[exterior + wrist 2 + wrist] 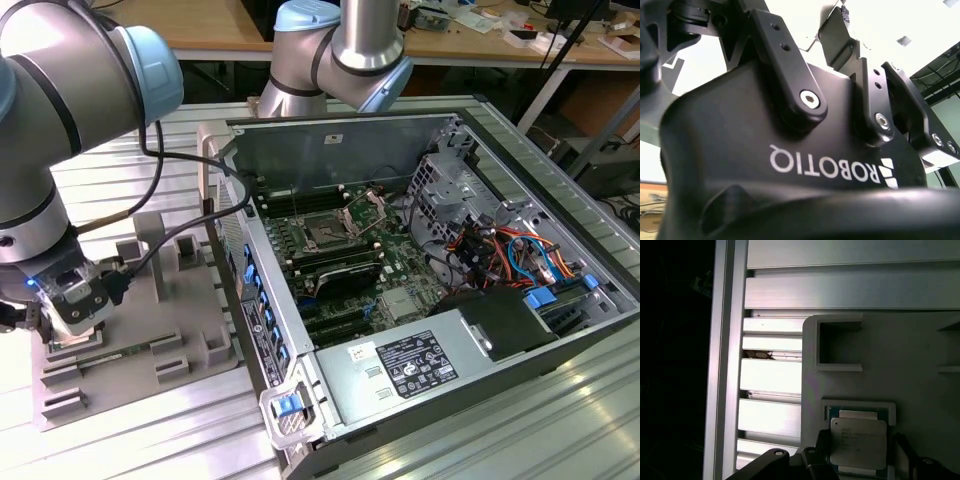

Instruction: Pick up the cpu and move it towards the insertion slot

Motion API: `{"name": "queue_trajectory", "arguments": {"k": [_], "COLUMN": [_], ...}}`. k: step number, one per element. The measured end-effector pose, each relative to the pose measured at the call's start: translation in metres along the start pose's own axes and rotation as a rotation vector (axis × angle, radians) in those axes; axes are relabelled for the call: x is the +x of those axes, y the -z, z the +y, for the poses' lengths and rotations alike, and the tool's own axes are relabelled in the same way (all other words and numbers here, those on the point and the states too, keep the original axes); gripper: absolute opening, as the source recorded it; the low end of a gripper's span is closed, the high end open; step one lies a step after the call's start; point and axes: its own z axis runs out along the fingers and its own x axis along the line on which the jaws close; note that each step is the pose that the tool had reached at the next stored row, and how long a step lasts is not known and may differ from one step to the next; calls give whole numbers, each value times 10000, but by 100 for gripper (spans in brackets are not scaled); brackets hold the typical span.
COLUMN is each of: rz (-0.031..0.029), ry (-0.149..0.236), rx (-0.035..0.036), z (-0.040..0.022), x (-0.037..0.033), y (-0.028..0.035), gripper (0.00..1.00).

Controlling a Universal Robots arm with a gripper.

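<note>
1. CPU [858,442]: a small, flat, square plate with a silvery-white metal lid on a green substrate. In the first wrist view it lies seated in a shallow square recess of the pale grey plastic fixture [920,365]. It is not lifted.
2. Fixture location: lower left of the exterior view, on the ribbed aluminium table [150,445], just beside the open grey metal computer case [300,150].
3. Gripper [78,315]: a black two-finger unit on the silver-and-blue jointed arm [60,90]. It sits low over the fixture at the exterior view's left edge, directly above the recess.
4. Finger state: the dark fingers [820,457] stand apart, one on each side of the CPU. Whether either one touches its edge cannot be told.
5. Step in hand (judgement): the pick-up, at the grasp stage. The transfer has not begun.
6. Insertion slot [328,235]: a square dark socket with a shiny metal hinged frame, on the green circuit board inside the case. It lies near the centre of the exterior view, well apart from the CPU.
7. Grasp requirement (judgement): the plate is thin and sits low in its recess. The fingers need to bear squarely on opposite edges, or the plate may tilt or catch on the recess wall.
8. Markings, not transcribed:
   - white lettering [830,170] on the gripper housing in the second wrist view;
   - fine dark print on the CPU lid;
   - a white printed label [415,365] on the grey power supply box.
</note>
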Motion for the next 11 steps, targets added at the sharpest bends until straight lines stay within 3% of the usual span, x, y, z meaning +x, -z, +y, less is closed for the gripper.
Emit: {"name": "queue_trajectory", "arguments": {"k": [8,11], "rz": [0,2], "ry": [3,3], "rx": [-1,0], "z": [0,0], "x": [0,0], "y": [-4,-3], "gripper": [60,53]}}
